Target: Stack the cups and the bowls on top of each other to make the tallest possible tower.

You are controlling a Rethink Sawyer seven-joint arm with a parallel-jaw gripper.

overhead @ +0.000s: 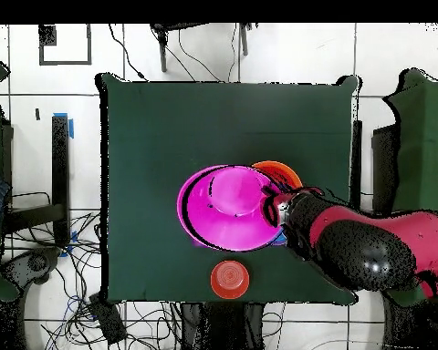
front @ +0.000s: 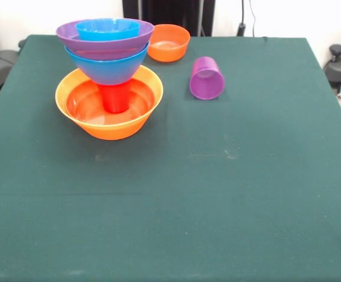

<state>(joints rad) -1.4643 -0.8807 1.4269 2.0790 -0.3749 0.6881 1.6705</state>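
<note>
In the front view the tower stands at the far left. Its base is the large orange bowl (front: 109, 103), with a shallow red-orange bowl (front: 88, 106) inside. An upturned red cup (front: 116, 97) carries the large blue bowl (front: 107, 66), the purple bowl (front: 104, 36) and the small blue bowl (front: 107, 28). A purple cup (front: 206, 77) lies on its side to the right. No arm shows in this view. In the overhead view the red arm (overhead: 369, 246) reaches in from the right. Its gripper (overhead: 279, 208) sits at the rim of a large pink bowl (overhead: 224, 205), which covers most of the tower.
A small orange bowl (front: 168, 42) sits at the far edge behind the tower. It also shows in the overhead view (overhead: 230, 278), near the bottom table edge. The orange base bowl's rim (overhead: 279, 169) peeks out beyond the pink bowl. The green table (front: 217, 194) spreads in front.
</note>
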